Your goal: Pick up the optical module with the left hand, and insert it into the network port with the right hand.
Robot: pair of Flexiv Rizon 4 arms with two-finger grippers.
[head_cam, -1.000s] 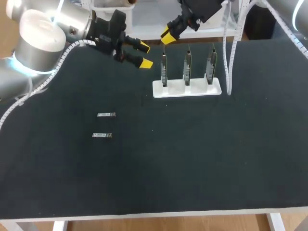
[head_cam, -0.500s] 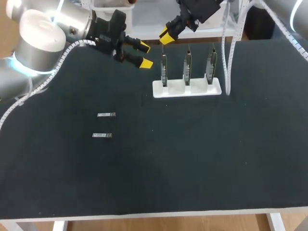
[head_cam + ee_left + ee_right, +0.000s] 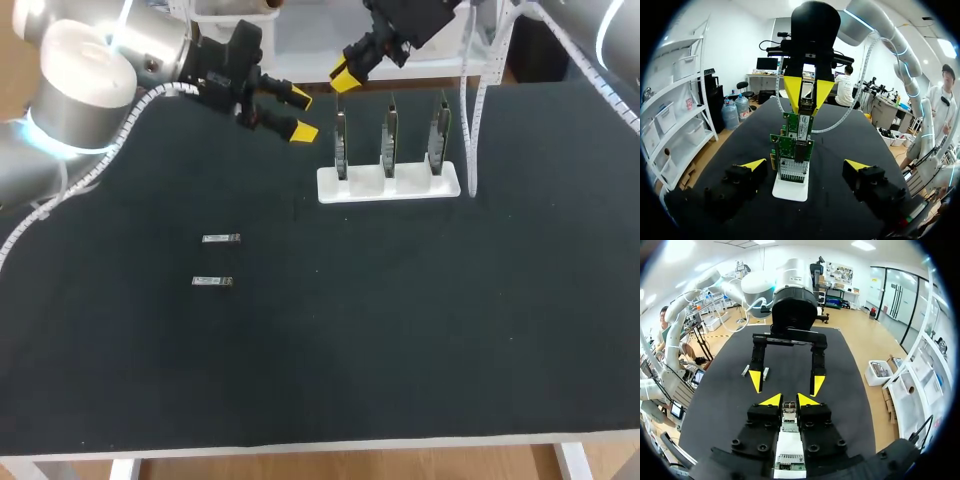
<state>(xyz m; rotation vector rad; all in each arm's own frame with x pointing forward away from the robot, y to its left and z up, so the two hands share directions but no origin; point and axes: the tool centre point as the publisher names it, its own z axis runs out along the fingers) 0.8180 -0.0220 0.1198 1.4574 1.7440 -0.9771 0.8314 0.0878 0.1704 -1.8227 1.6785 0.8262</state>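
Head view: two small silver oblong optical modules lie flat on the black table (image 3: 400, 330), left of middle. The farther module (image 3: 221, 238) and the nearer module (image 3: 212, 282) sit close together but apart, with nothing touching either.

Left gripper (image 3: 300, 114) hangs over the table's far left part, well apart from the modules. Its yellow tips are spread wide with nothing between them.

White rectangular stand (image 3: 388, 183) sits at far middle and carries three upright green network cards (image 3: 388, 135) in a row. Right gripper (image 3: 345, 76) hangs above the top edge of the leftmost card.

Left wrist view: the stand is seen end-on ahead of the left gripper, cards lined one behind another.

Right wrist view: a card's top lies directly under the right gripper. Whether it is clamped on the card, closed empty or slightly apart, I cannot tell.
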